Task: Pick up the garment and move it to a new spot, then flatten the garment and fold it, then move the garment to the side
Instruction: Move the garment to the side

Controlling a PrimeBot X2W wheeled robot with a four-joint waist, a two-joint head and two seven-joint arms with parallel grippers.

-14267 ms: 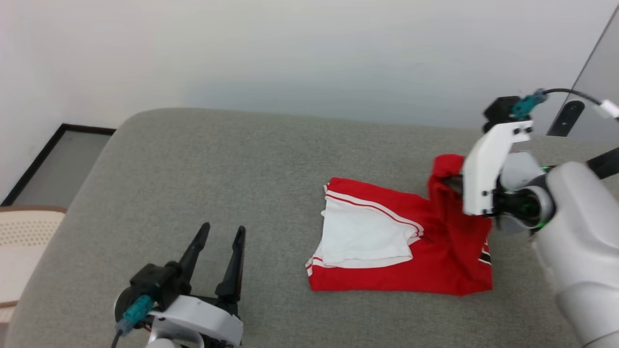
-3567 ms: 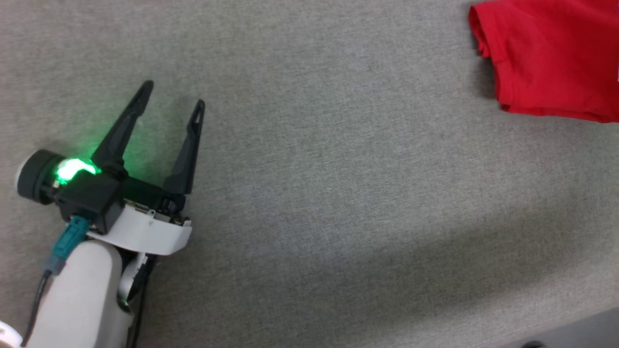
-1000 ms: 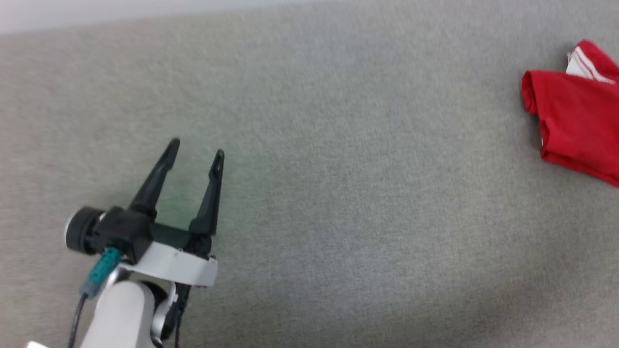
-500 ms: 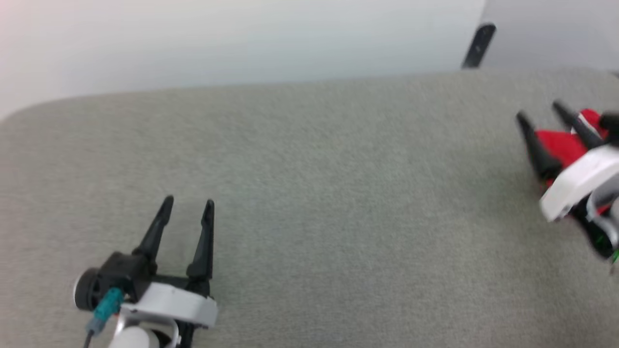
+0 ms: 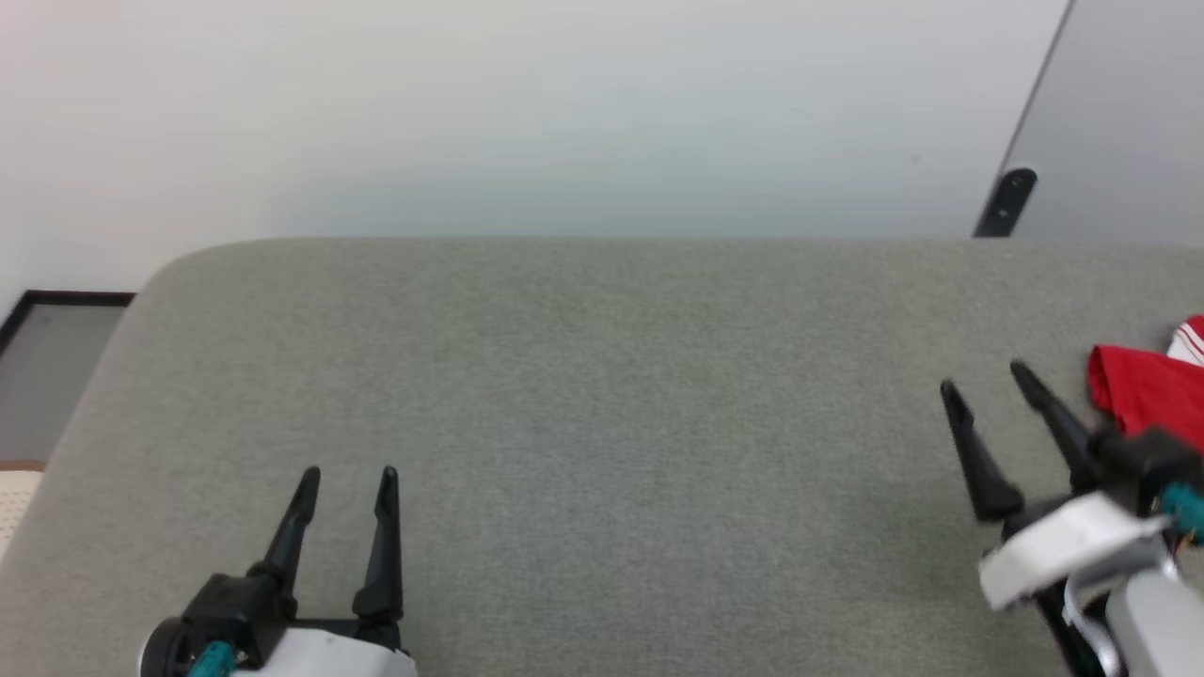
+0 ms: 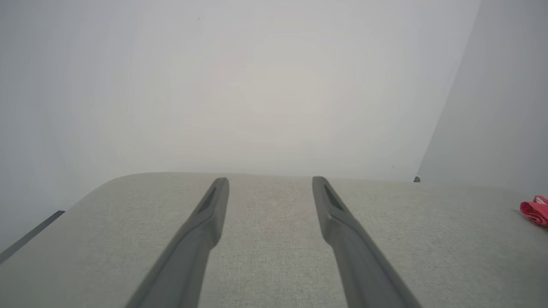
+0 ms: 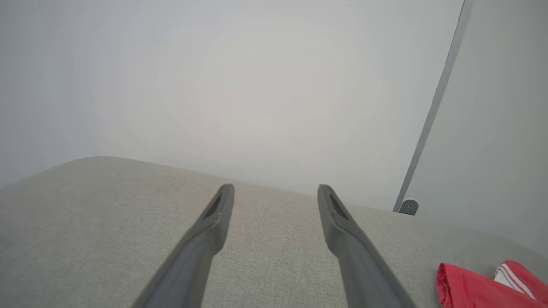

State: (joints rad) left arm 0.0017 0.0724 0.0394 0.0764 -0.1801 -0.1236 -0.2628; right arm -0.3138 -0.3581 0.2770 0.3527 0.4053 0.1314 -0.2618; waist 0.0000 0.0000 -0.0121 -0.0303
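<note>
The garment [image 5: 1143, 390], red with a bit of white striped trim, lies folded on the grey cushion [image 5: 602, 376] at the far right edge of the head view. It also appears as a small red bundle, the garment [image 6: 535, 212], far right in the left wrist view, and as the garment [image 7: 475, 288] at the lower right of the right wrist view. My right gripper [image 5: 983, 379] stands open just left of it, apart from it, nothing between its fingers. Open and empty, my left gripper [image 5: 350, 475] rests at the lower left. In their own wrist views both, left gripper [image 6: 270, 180] and right gripper [image 7: 276, 188], show spread fingers over bare cushion.
A pale wall [image 5: 564, 113] rises behind the cushion. A grey panel with a dark stopper [image 5: 1006, 202] stands at the back right. Dark-edged floor [image 5: 47, 357] shows past the cushion's rounded left corner. Wide bare cushion lies between the two grippers.
The head camera has tilted up, bringing more of the wall and cushion's back edge into view. My right gripper has drawn back left of the garment and shows lower; both are now open.
</note>
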